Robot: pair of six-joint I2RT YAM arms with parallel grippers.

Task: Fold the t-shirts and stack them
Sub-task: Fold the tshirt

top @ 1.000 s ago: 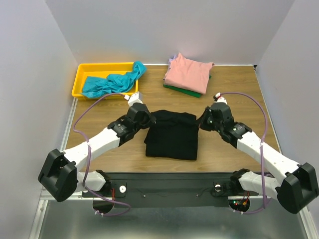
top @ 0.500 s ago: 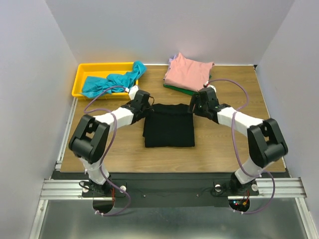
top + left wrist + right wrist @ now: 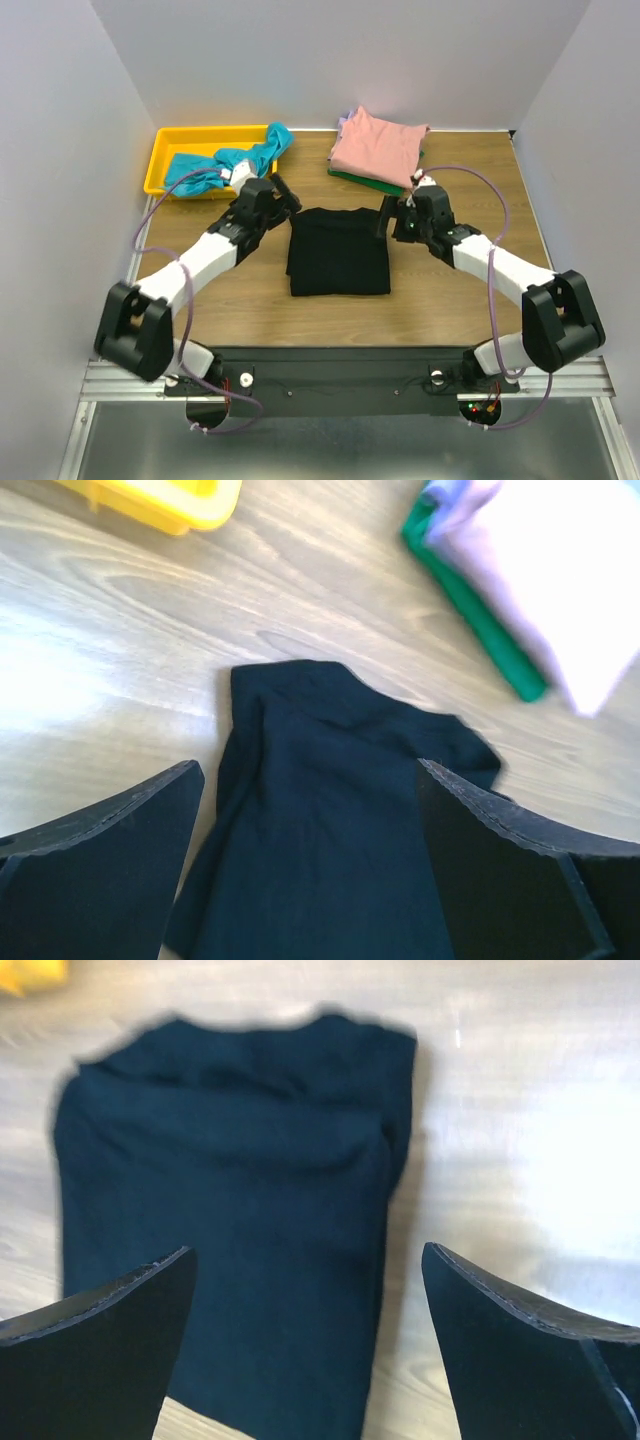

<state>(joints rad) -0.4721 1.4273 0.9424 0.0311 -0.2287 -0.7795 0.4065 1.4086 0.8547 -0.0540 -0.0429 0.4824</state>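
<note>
left gripper (image 3: 284, 193) and right gripper (image 3: 386, 214) released, empty, flanking folded black cloth t-shirt (image 3: 338, 255). best pinch all layers evenly, then lift toward salmon-pink-topped shirt stack (image 3: 380, 145) beyond right gripper.

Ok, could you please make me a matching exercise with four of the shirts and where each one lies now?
Things:
1. black t-shirt
2. teal t-shirt
3. salmon-pink t-shirt
4. green t-shirt

Places:
a. under other folded shirts, only its edge showing
b. in the yellow bin, partly over its rim
c. folded, alone on the table
d. uppermost, covering other folded shirts

Pairs: 1-c, 2-b, 3-d, 4-a
</note>
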